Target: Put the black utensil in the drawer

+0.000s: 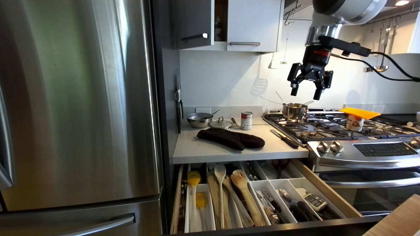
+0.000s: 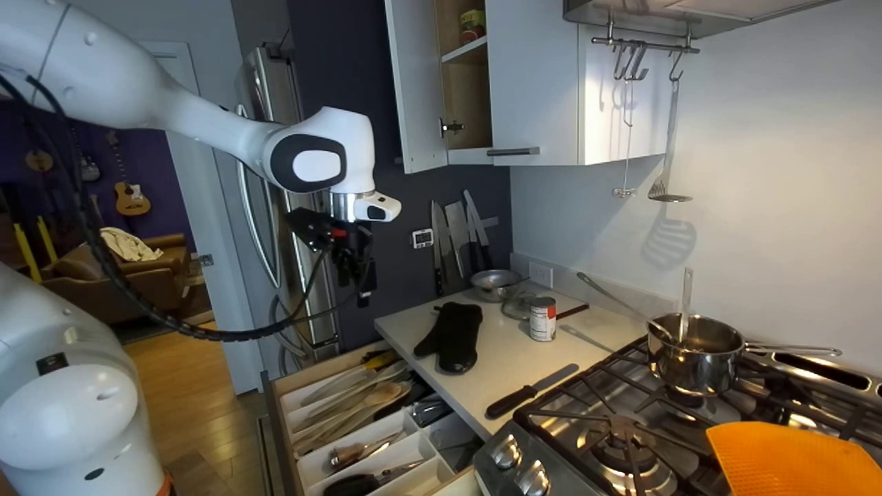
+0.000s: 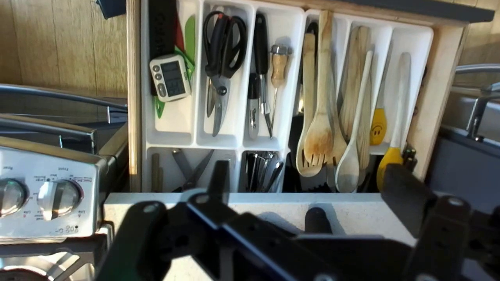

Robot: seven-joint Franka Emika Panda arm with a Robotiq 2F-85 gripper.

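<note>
The black utensil (image 1: 286, 140) is a slim black handle with a flat metal blade, lying on the white counter beside the stove. It also shows in an exterior view (image 2: 513, 401); in the wrist view it is hidden or out of frame. The drawer (image 1: 328, 188) is pulled open under the counter, with white divided compartments holding utensils; it also shows in an exterior view (image 2: 278, 420) and the wrist view (image 3: 134, 97). My gripper (image 1: 305, 92) is open and empty, high above the counter's front edge, apart from everything. Its fingers (image 3: 311, 179) are spread wide in the wrist view.
A dark oven mitt (image 1: 231, 138) lies on the counter. Behind it are a metal bowl (image 1: 198, 120), a glass lid (image 1: 221, 123) and a can (image 1: 246, 120). A pot (image 1: 294, 112) stands on the stove. A cabinet door (image 2: 419, 89) hangs open above.
</note>
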